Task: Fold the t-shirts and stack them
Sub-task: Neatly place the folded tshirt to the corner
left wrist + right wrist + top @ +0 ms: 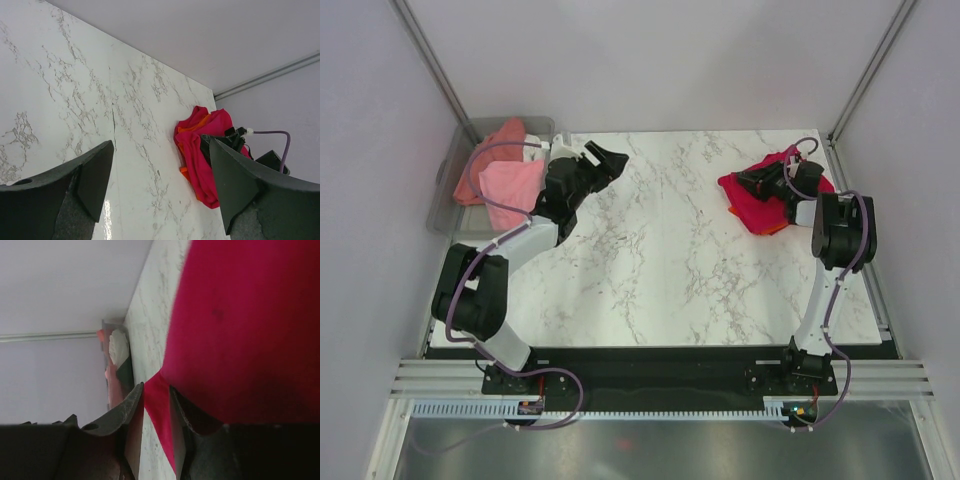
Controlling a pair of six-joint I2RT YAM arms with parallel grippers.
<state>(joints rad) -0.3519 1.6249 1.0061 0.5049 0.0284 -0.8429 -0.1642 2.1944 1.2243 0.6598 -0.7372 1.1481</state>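
From above, the crimson t-shirt [748,205] lies crumpled over an orange t-shirt [775,230] at the far right of the table [660,260]; left wrist view: left gripper [161,145] spread wide, empty; right wrist view: right gripper [156,395] partly open over a crimson edge, light, limp cloth likely best held by corners

A white marble-patterned table [660,250] sits between plain pale lilac walls [660,60], with 2 metal corner posts [435,65].

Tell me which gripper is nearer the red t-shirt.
Right. The right gripper is over the red t-shirt, partly open; the left gripper hangs open across the table, near the bin.
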